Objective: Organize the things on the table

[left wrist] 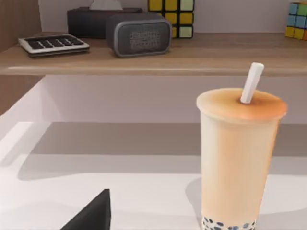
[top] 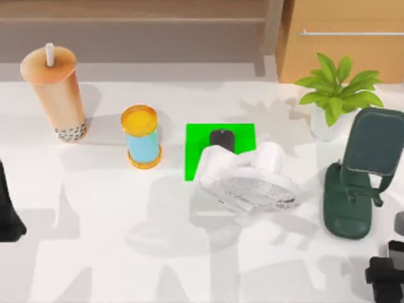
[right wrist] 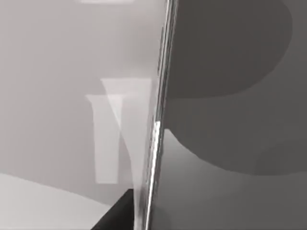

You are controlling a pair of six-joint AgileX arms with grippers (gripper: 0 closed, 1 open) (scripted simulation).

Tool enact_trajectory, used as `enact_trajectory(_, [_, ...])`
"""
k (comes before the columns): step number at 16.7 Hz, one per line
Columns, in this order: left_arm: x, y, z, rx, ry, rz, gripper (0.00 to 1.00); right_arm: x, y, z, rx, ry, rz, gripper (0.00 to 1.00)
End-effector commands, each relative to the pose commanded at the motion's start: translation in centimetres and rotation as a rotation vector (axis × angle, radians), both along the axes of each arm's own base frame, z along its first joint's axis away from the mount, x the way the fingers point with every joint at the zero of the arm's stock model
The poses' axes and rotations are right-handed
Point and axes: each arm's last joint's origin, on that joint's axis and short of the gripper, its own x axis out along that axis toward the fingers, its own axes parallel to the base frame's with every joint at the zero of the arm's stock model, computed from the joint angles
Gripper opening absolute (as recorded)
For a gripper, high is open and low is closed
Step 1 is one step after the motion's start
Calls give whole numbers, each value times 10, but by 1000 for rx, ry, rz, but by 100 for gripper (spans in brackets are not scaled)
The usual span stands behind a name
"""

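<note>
Smartphone, seen edge-on in our right wrist view, seems held in our right gripper at the counter's near right corner; we judge those fingers closed on it. The green patch lies far-left of it, already carrying the black gadget, with the white fan lying across its near right part and blocking a direct path. The dark green stand sits nearer. Our left gripper idles at the left edge, fingers unclear, near the bubble tea cup.

Glossy white tabletop with green patch — bearing bubble tea cup, yellow-lidded blue can, black gadget on the patch, toppled white fan, potted plant, dark green stand.
</note>
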Motion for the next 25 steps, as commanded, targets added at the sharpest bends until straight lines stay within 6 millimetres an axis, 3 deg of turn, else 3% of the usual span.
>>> enact_trajectory(3, [0,0,0,0,0,0,100,0,0,0,0,0,0,2])
enact_trajectory(4, [0,0,0,0,0,0,100,0,0,0,0,0,0,0])
enact_trajectory(11, [0,0,0,0,0,0,100,0,0,0,0,0,0,0])
enact_trajectory(13, [0,0,0,0,0,0,100,-10,-1,5,6,57,20,0])
enact_trajectory(19, [0,0,0,0,0,0,100,-20,-27,-8,-47,171,-134,0])
enact_trajectory(22, [0,0,0,0,0,0,100,-17,-32,5,-54,142,-159,0])
enact_trajectory(25, [0,0,0,0,0,0,100,-12,-20,24,-31,81,-83,0])
